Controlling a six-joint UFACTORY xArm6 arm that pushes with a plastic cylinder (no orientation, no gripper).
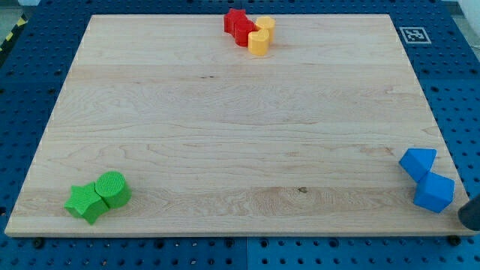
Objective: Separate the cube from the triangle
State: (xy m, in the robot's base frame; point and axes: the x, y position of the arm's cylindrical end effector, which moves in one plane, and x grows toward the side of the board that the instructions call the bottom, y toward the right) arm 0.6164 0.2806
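No fingers on this rig, so nothing released, clenched or grasping: only my tip [463, 222], a dark rod end at the view's bottom right edge, just right of and below the blue cube [434, 193], apparently not touching it. Blue cube and blue triangular block [417, 163] sit at the right edge of the pale wooden surface [240, 142], touching, triangle toward the view's top-left of the cube. Judgement: separation not yet begun; the whole push remains. Other clusters well apart: red blocks [239, 26] with yellow blocks [261, 36] at the top, green star-like block [85, 202] touching green cylinder [112, 188] at bottom left.
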